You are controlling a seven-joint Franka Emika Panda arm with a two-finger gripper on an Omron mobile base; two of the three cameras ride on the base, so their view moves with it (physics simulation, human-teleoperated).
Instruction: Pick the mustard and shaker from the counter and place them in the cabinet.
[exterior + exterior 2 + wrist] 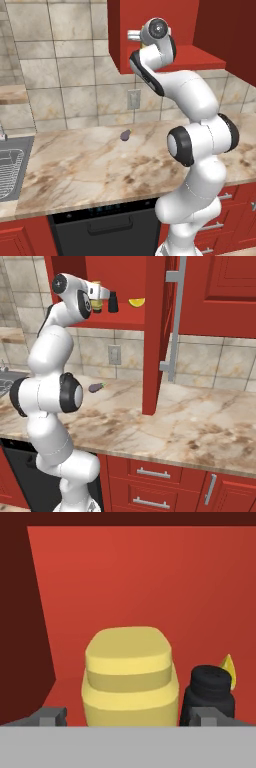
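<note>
The mustard [129, 672], a yellow bottle with a narrower cap, stands upright on the red shelf of the cabinet [125, 318]. My gripper [130, 716] is open around it, with a small gap between each fingertip and the bottle's sides. Just to its right the black shaker [210, 687] stands upright on the same shelf. In the right base view the gripper [102, 300] reaches into the niche from the left, with the mustard [97, 304] partly hidden by the hand and the shaker [113, 302] beside it. The marble counter [200, 421] lies below.
A yellow lemon wedge [136, 302] lies on the shelf behind the shaker. The open red cabinet door [155, 331] with its long handle [172, 321] hangs to the right of the niche. A purple eggplant [125, 134] lies on the counter, and a sink [10, 165] is at the far left.
</note>
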